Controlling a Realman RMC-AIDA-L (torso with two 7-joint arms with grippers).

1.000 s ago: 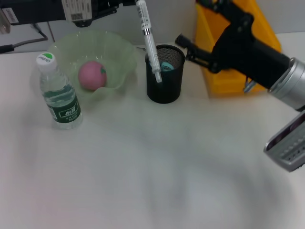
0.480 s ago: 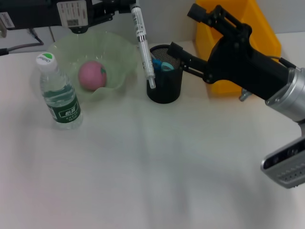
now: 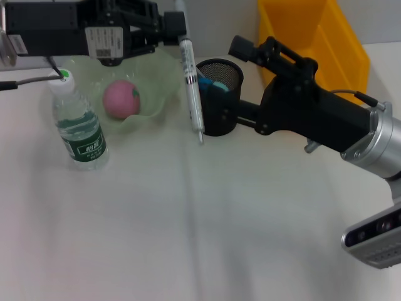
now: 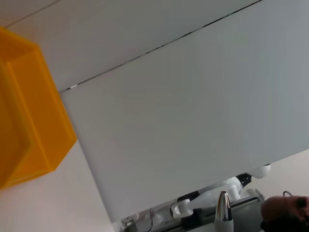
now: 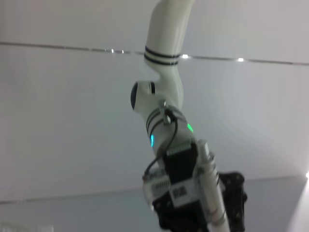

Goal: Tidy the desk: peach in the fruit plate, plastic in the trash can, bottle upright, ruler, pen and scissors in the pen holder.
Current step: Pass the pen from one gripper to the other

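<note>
Both grippers are matte black: the left gripper (image 3: 164,26), upper left, carries white barcode stickers and a thin black cable; the right gripper (image 3: 247,119) joins a silver cuff. Right wrist view: white arm, black bands, green lights.

Pink peach (image 3: 120,98), pale-green plate (image 3: 156,75), black mesh holder (image 3: 219,105) (yellow bin (image 3: 313,44)).

You had the white pen (image 3: 190,81) hanging nearly upright, tip down, just beside the black mesh pen holder (image 3: 220,97) on its bowl side and outside its rim. Something blue showed inside the holder. The pink peach (image 3: 121,98) lay in the pale green fruit plate (image 3: 158,69). The clear bottle (image 3: 78,125) stood upright with its green-marked white cap on, near the plate. The yellow trash can (image 3: 313,37) stood to the right of the holder.
</note>
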